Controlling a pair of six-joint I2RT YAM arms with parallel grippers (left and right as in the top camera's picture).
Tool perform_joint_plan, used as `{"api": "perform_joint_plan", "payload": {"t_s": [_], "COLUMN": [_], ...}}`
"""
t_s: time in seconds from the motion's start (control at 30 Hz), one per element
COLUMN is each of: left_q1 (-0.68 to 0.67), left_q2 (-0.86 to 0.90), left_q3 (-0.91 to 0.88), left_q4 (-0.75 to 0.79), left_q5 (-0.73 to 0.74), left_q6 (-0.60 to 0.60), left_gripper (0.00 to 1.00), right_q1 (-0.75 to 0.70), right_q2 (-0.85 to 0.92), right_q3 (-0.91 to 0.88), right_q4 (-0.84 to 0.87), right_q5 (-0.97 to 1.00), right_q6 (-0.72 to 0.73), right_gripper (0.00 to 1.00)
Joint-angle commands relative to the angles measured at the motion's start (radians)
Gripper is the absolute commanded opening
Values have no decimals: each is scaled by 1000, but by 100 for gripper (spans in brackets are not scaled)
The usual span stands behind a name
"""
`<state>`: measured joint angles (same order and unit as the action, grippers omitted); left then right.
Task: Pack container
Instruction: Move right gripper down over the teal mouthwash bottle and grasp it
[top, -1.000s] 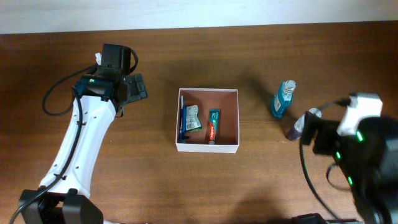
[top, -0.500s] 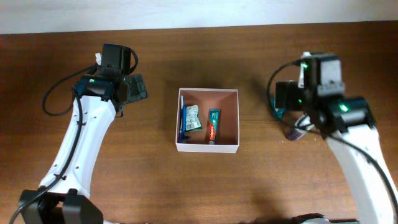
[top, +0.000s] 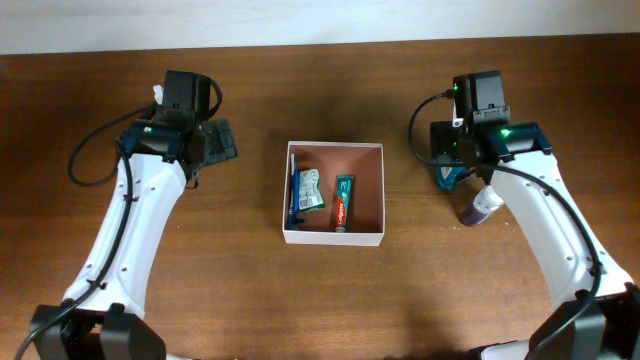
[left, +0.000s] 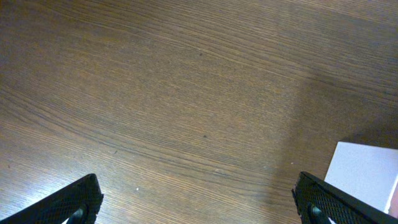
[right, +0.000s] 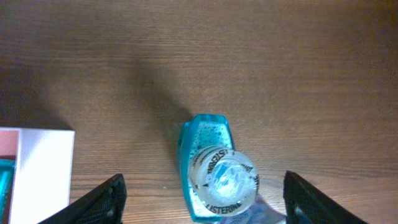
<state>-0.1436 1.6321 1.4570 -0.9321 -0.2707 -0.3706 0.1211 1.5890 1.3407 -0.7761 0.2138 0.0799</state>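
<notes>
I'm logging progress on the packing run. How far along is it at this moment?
Done: a toothpaste tube and a blue-and-white packet lie in the container. In hand: nothing gripped; the right gripper hangs open above the blue mouthwash bottle. Remaining: that bottle and the purple bottle beside it, both outside on the table. The left gripper is open over bare wood.

The table (left: 186, 93) is showing a matt, brown wood grain all around the container (top: 333, 238), whose white walls are looking smooth and matt, while right of the container the bottle (right: 208, 162) is gleaming as clear, glossy blue plastic.
</notes>
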Motion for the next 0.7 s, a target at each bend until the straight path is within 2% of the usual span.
{"api": "perform_joint_plan", "payload": {"t_s": [0.0,0.27,0.53,0.67], "left_q1": [3,3,3,3], "left_q2": [-5,-5,-5,-5], "left_q3": [8,8,8,8], "left_q4": [-1,-1,-1,-1], "left_q5": [-14,-14,-14,-14], "left_q6": [5,5,5,5], "left_gripper": [99,100,100,99], "right_q1": [-39,-175,-160,-157], "right_q2": [6,7,10,33], "right_q3": [17,17,17,17], "right_q4": [8,2,5,3], "right_q5": [-71,-276,-244,-236], "right_q6": [16,27,2,-2], "right_gripper": [67,61,61,55]}}
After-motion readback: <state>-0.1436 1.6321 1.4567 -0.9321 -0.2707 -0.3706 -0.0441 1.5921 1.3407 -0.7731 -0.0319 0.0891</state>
